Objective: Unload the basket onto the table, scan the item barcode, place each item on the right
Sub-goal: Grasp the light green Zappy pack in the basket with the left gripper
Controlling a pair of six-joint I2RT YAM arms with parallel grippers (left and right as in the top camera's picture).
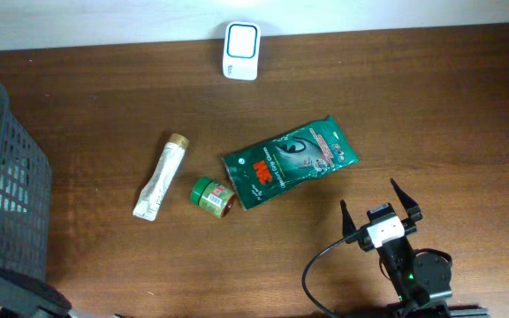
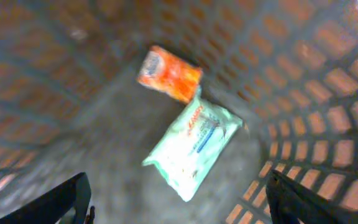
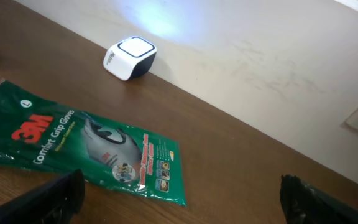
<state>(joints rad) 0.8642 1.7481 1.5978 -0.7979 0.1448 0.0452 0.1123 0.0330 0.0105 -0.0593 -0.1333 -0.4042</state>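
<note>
1 green glove pack [image 1: 290,163], long axis diagonal, ahead-left of my nearer, wide-spread right end effector [image 1: 368,193]; left end effector [image 2: 179,186], spread, over basket [image 2: 328,93].

Brown wooden table [image 1: 431,106]: white boxy plastic scanner [image 1: 240,51] at back edge, centre. Green foil glove packet [image 1: 290,162] mid-table, in front of scanner. Small green round tin [image 1: 211,195] just beside packet's front-left corner. White sachet tube with gold cap [image 1: 160,178] left of tin. Dark plastic mesh basket [image 1: 7,177] far left. On the basket's floor, orange pouch [image 2: 169,73] touches pale wipes pack [image 2: 193,146] at a corner.
</note>
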